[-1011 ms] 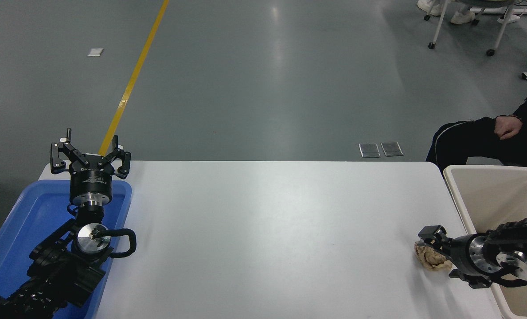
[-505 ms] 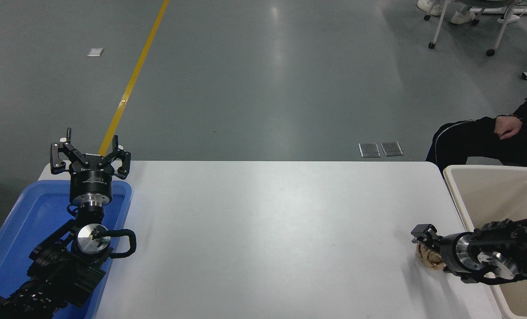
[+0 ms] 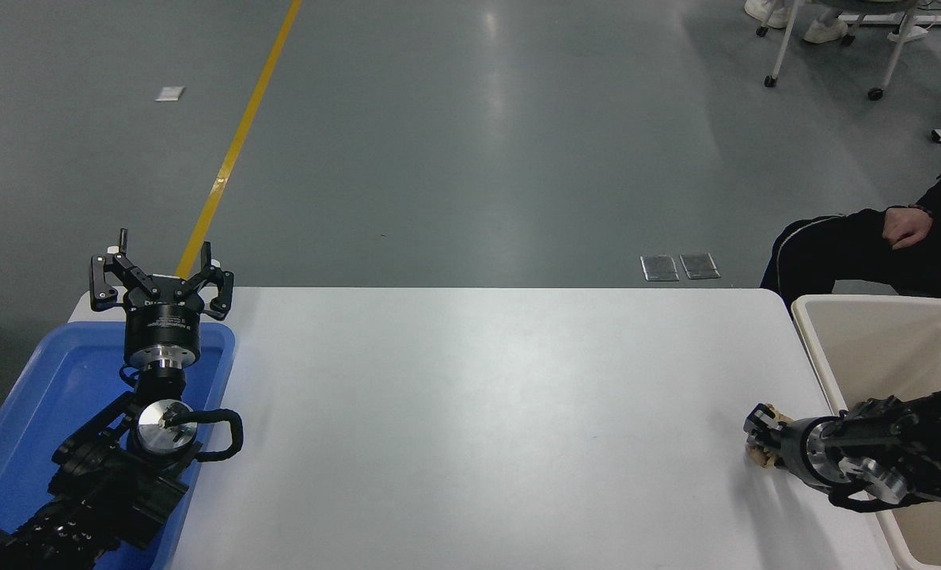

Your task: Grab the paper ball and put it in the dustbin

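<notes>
The paper ball sits at the near right of the white bench, mostly hidden by the right gripper, whose jaws are clenched around it so that only tan scraps show at the tip. The right arm reaches in low from the right edge, crossing over the left rim of the dustbin, which stands just off the bench's right side, its cream wall close beside the gripped ball. Beyond the bin's far rim a person in dark clothes sits, one hand resting on a knee, well apart from the robot. Over on the left the left gripper points level toward the far side above a blue tray at the near left corner, jaws spread wide and holding nothing. Between the two arms the bench top stretches bare across its middle to the far edge. Past that far edge is grey floor with a yellow line running away to the far left, two small metal floor plates, and the wheeled legs of a chair at the far right.
</notes>
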